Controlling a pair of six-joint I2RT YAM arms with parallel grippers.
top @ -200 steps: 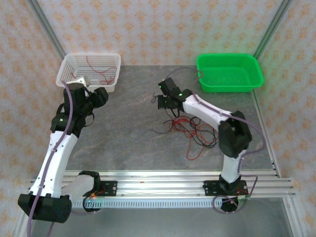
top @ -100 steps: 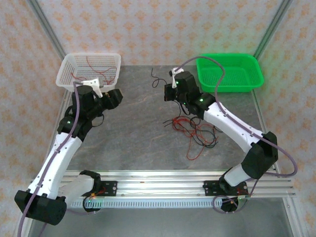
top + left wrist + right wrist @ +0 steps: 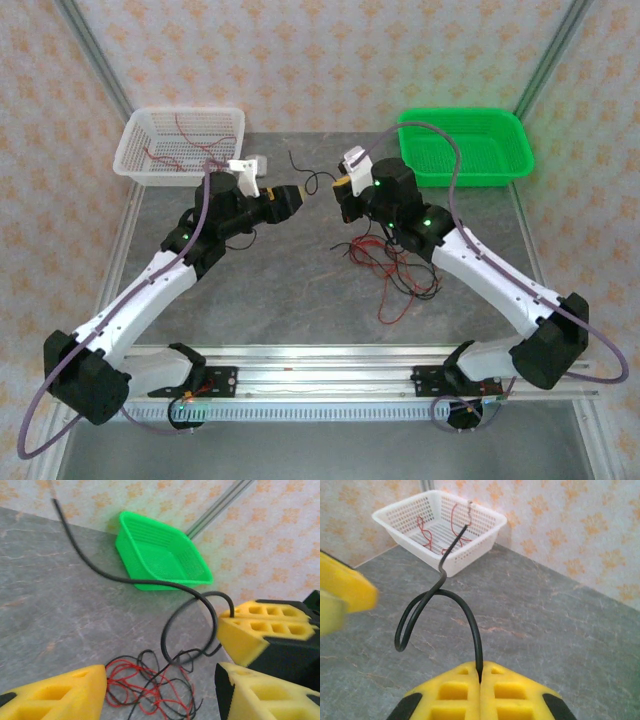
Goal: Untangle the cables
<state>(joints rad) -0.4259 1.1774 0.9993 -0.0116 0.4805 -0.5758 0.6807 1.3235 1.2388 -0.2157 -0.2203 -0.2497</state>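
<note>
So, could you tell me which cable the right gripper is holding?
The lone black cable, pinched in the right gripper; the tangle lies loose on the table.

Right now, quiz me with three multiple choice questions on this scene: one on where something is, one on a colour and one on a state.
1. The snarl of cables lies:
A on the table
B in the green basket
C on the rail

2. The strand pinched in the right jaws is:
A red
B black
C green

3. The left jaws are:
A open
B shut on a red wire
C shut on a basket rim

Answers:
1 A, the top view shows the snarl on the grey surface.
2 B, the right wrist view shows a black strand rising from between the shut yellow pads.
3 A, the left wrist view shows its two pads standing well apart.
</note>
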